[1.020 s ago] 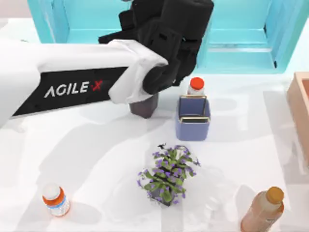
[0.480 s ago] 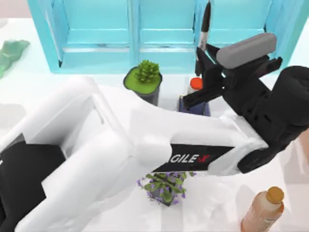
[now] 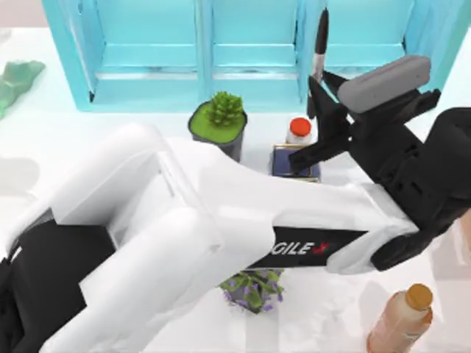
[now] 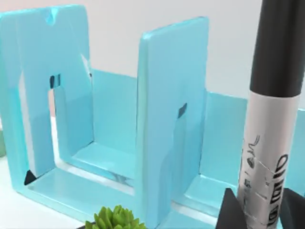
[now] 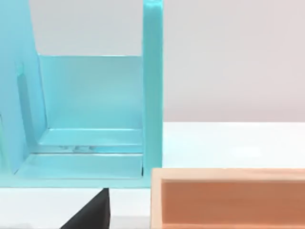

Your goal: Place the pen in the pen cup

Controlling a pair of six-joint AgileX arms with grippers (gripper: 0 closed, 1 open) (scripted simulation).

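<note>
The black pen (image 3: 321, 37) stands upright, with my left gripper (image 3: 318, 103) shut on its lower end, held high above the table. It hangs just behind and to the right of the periwinkle pen cup (image 3: 293, 159), whose front is hidden under my left arm. In the left wrist view the pen (image 4: 271, 119) with its white printed band rises between the dark fingers (image 4: 230, 213) of the left gripper (image 4: 262, 217). A dark part of my right gripper (image 5: 90, 215) shows low in the right wrist view.
A white bottle with an orange cap (image 3: 299, 130) stands right behind the cup, and a dark pot with a succulent (image 3: 218, 120) to its left. The teal shelf (image 3: 154, 59) runs along the back. A purple plant (image 3: 254, 288), a tan bottle (image 3: 401, 320) and a wooden box (image 5: 228, 198) stand nearby.
A second ago my left arm reached over the succulent pot. It has since swung right and carried the upright pen to above the cup, drifting slightly right in the last half second.
</note>
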